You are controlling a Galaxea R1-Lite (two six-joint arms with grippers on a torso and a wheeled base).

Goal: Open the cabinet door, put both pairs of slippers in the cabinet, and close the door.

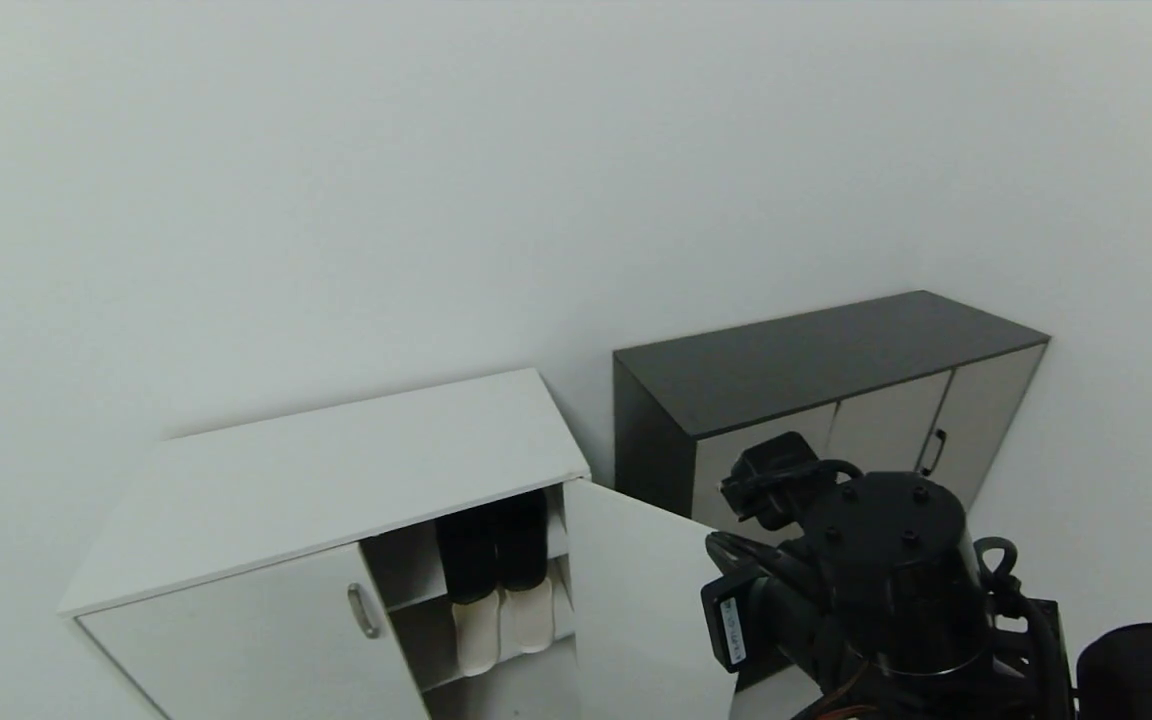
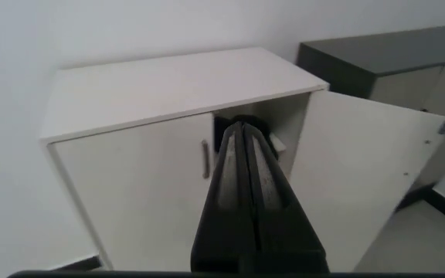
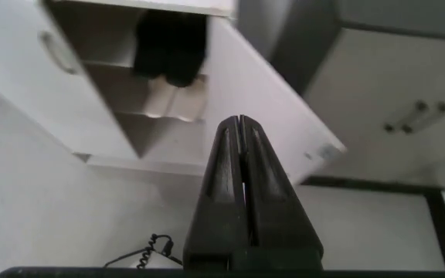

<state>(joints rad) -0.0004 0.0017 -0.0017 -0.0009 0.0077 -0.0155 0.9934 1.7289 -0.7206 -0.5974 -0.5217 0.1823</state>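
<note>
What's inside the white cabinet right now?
Past the open door, a black pair of slippers sits above a white pair on the shelves. The closed door covers the rest of the inside.

Wall: plain, pale grey-white, unmarked. It runs behind the dark cabinet and meets its back edge.

Dark cabinet: low, with a charcoal top and side panel. 3 light grey door fronts sit under the top. 2 dark bar handles are at the seam between 2 of the doors. A black strip runs along the foot of the dark cabinet at floor level.

Floor: pale grey, smooth, in front of the dark cabinet. A thin black cable lies looped on it, well apart from the dark cabinet.

Light: even and diffuse, soft shadows only.
</note>
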